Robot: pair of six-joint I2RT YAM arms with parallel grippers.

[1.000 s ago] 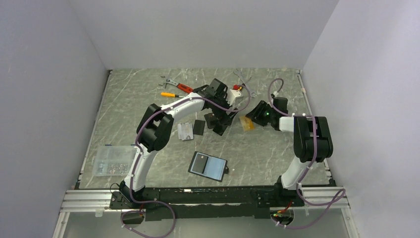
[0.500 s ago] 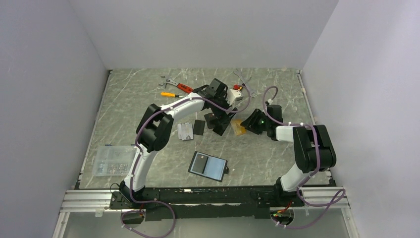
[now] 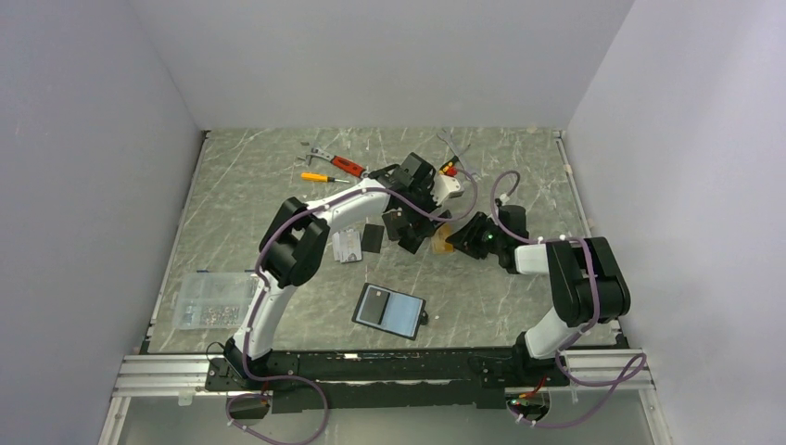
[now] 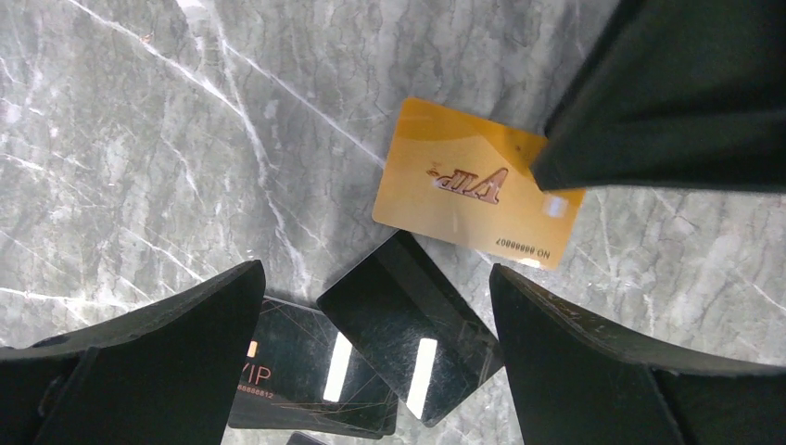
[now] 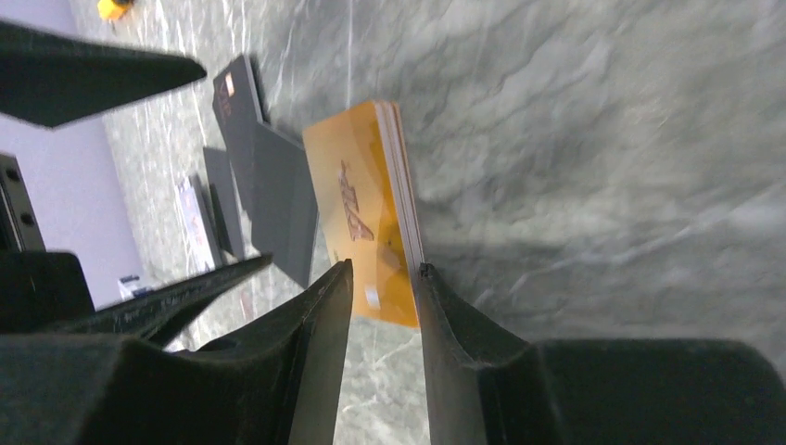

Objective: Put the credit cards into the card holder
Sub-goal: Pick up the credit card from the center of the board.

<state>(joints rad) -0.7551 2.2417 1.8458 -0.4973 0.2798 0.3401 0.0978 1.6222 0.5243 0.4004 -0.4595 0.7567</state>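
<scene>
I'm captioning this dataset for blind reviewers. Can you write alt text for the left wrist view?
A gold card printed VIP fills the middle, over a grey marble table, one corner hidden behind a dark finger of the right gripper. Just below it sit two overlapping black cards, between the wide-open fingers of the left gripper.

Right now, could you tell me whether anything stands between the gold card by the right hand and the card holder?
Nothing visible does. The right hand is at the edge of the gold card, and the table from there to the card holder looks bare. The left hand hovers open over the black cards, close beside the gold card.
</scene>
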